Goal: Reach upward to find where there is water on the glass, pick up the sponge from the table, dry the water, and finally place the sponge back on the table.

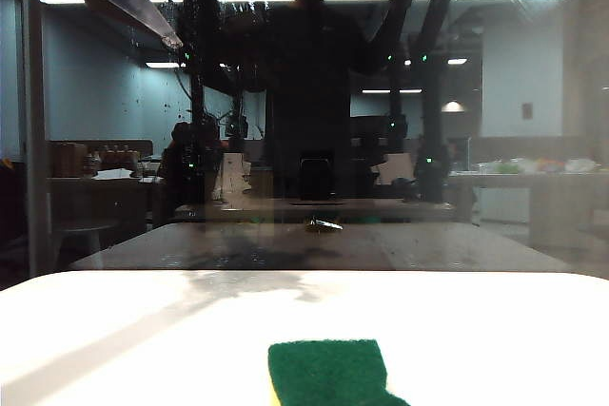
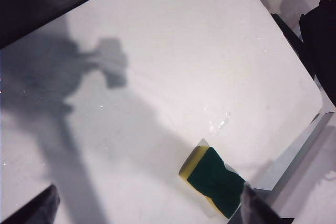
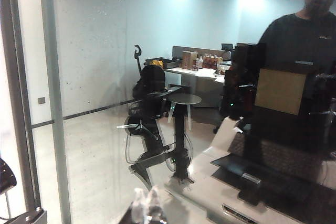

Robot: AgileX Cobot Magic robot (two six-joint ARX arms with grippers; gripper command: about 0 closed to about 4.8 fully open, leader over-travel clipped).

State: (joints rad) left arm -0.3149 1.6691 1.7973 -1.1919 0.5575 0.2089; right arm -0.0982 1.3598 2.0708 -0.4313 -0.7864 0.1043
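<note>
The rectangular sponge, dark green scouring layer over bright yellow foam (image 1: 335,374), is lying flat on the wide, smooth white table (image 1: 143,330), near its front edge and a little right of the middle in the exterior view, with no gripper touching it. The left gripper (image 2: 149,205) is hanging above the table, looking down on it; its two dark fingertips (image 2: 39,208) are standing far apart, so the jaws are wide open and empty. In the left wrist view the sponge (image 2: 215,179) is sitting beside one fingertip, off the midline between the two (not yet framed for a grasp).

To do this pick well, the left gripper is needing to shift sideways until the sponge lies squarely between the fingers, turn so the jaws are crossing the block's short width, then descend until the tips are almost on the table before squeezing. The foam is soft, so a light, low grip should serve better than a hard pinch.

The large dark reflective glass pane with its grey metal upright (image 1: 285,140) is standing just behind the table; I can make out water streaks on it. The right wrist view is facing the glass (image 3: 105,103), and the right gripper's closed jaws are showing at the bottom edge there.
</note>
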